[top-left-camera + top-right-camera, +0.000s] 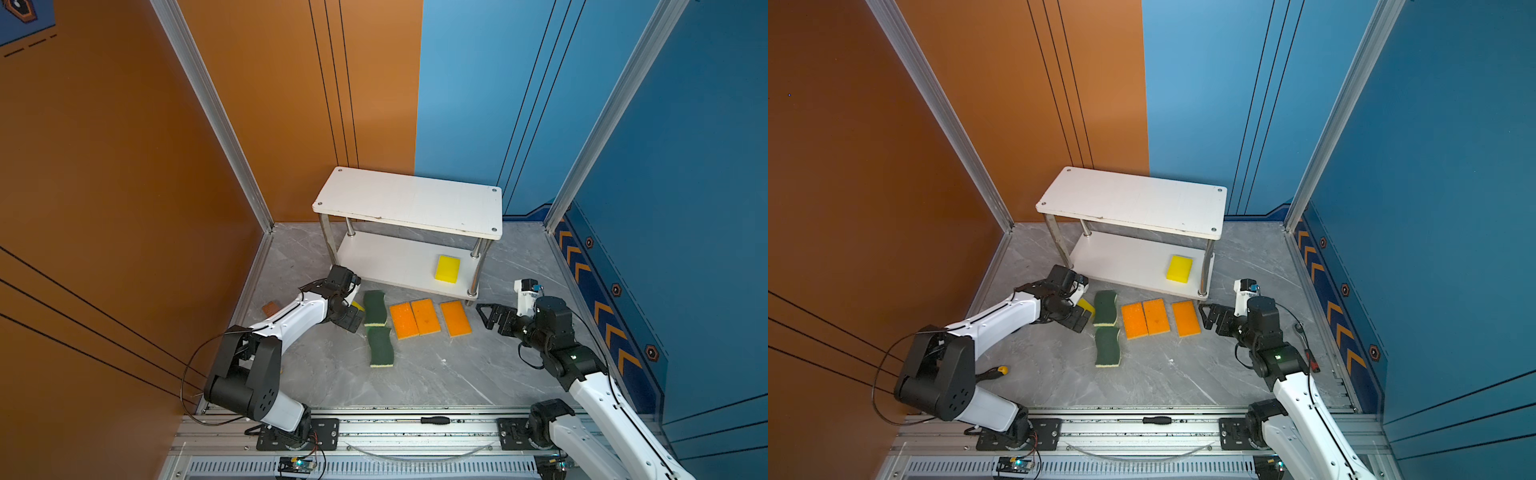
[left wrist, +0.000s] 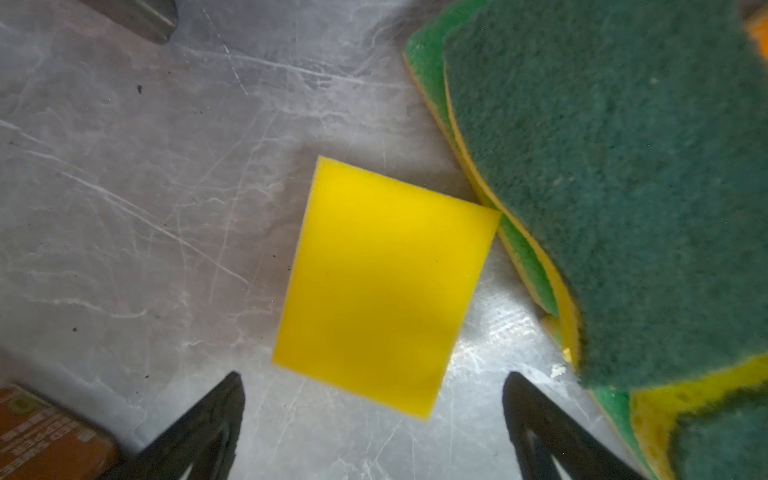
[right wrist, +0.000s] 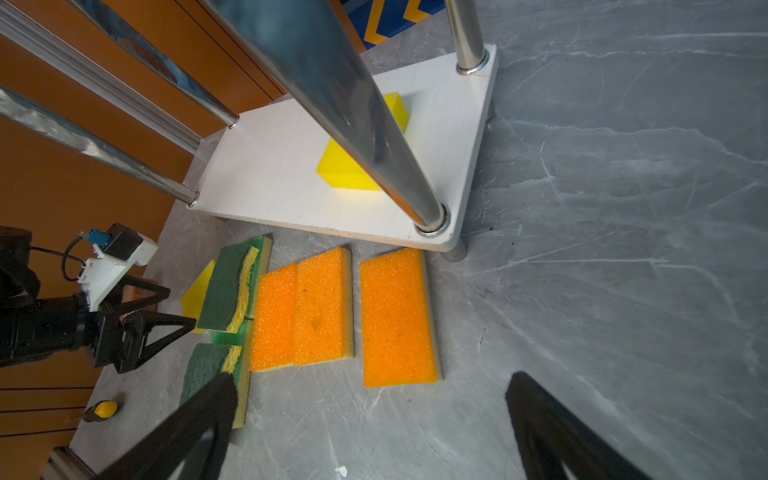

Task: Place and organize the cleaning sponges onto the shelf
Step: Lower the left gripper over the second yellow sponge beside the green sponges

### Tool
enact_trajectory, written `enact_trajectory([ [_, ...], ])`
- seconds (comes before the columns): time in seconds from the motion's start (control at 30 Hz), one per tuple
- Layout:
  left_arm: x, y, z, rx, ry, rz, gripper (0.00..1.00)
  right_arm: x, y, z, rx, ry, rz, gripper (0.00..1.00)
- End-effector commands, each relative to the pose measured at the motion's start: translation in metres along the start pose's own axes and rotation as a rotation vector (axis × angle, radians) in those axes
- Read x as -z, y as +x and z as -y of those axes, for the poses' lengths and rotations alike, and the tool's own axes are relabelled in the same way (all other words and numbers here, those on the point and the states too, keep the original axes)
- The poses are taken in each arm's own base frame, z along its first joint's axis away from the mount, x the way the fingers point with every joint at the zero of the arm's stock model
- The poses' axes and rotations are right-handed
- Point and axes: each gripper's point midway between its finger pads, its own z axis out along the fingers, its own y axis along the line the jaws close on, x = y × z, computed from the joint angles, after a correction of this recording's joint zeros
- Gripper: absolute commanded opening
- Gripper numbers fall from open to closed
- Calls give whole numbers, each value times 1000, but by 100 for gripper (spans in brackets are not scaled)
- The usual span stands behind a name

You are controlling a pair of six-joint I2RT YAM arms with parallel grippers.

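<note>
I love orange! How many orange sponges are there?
3, on the floor before the shelf: left orange sponge touching middle orange sponge, right orange sponge apart. None seems hidden.

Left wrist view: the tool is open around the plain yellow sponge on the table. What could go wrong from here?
The yellow sponge lies skewed between the open left tool's fingers, so closing may twist it or catch only corners.
Its corner reaches the dark-green sponge stack; a lift could drag that.
The shelf post stands close beside the tool and could be clipped during the carry.
</note>
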Motion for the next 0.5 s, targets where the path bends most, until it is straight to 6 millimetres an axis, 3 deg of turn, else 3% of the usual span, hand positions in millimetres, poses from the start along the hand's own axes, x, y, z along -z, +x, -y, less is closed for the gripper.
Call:
enact_trajectory([
  [0.0,0,-5,3,-22,26,-7,98,-1,1,1,-3,-2,0,100],
  [0.47,-14,-11,0,-34,46,-37,98,-1,0,2,-5,6,4,100],
])
